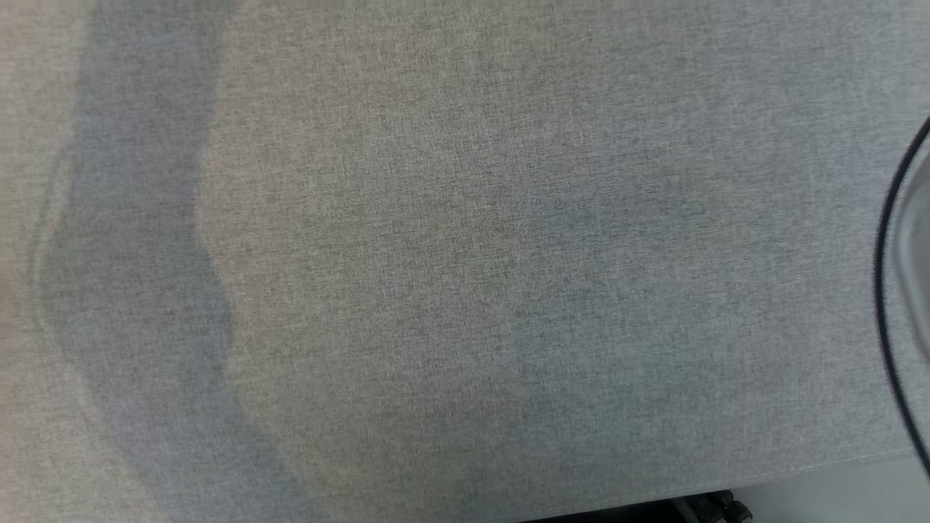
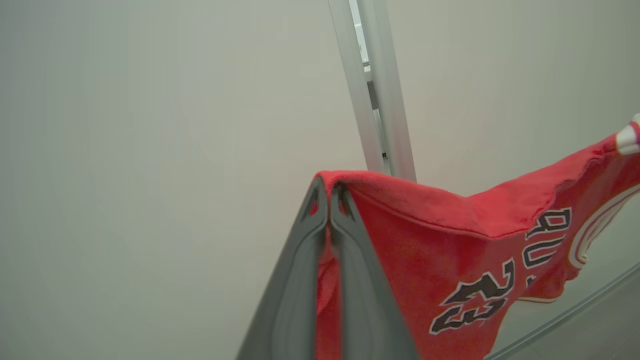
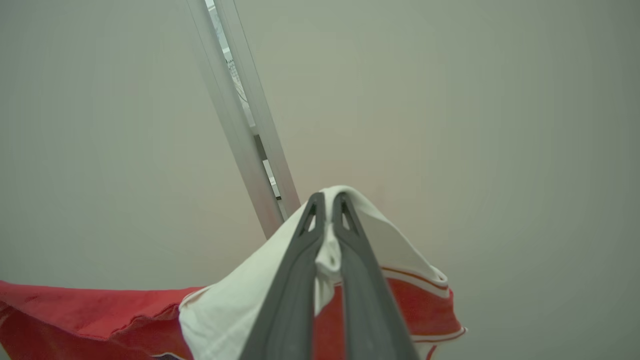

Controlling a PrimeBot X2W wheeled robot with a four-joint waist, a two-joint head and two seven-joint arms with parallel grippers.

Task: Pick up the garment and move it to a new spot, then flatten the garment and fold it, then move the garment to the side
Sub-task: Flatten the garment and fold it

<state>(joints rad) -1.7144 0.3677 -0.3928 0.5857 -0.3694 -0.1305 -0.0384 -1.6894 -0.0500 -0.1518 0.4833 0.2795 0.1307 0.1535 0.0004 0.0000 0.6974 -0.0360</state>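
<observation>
Shadows lie in soft bands down the left of the head view, across a grey woven surface [image 1: 465,218]; a black cable [image 1: 883,254] curves along the right edge.

In the left wrist view, we see the left claw [image 2: 329,192] at centre frame with its fingers pressed together on a hemmed edge of the garment [image 2: 450,250]. The garment is a red jersey with black-and-white lettering, and it runs off to the right of the frame, clear of any support. A metal post [image 2: 380,100] stands behind it against a pale wall.

In the right wrist view, the right claw [image 3: 329,202] is clamped on a white part of the jersey at centre frame. Red cloth trails to the lower left.

We judge the jersey light, soft and limp. It sags between the two grips and will drape and crease wherever it lands. The weave looks slightly napped, so it should not slip easily. Hems and trim bands look like the best holds, since doubled cloth gives the fingers more to bite on. Two holds well apart along one edge should keep it spread for laying flat.
</observation>
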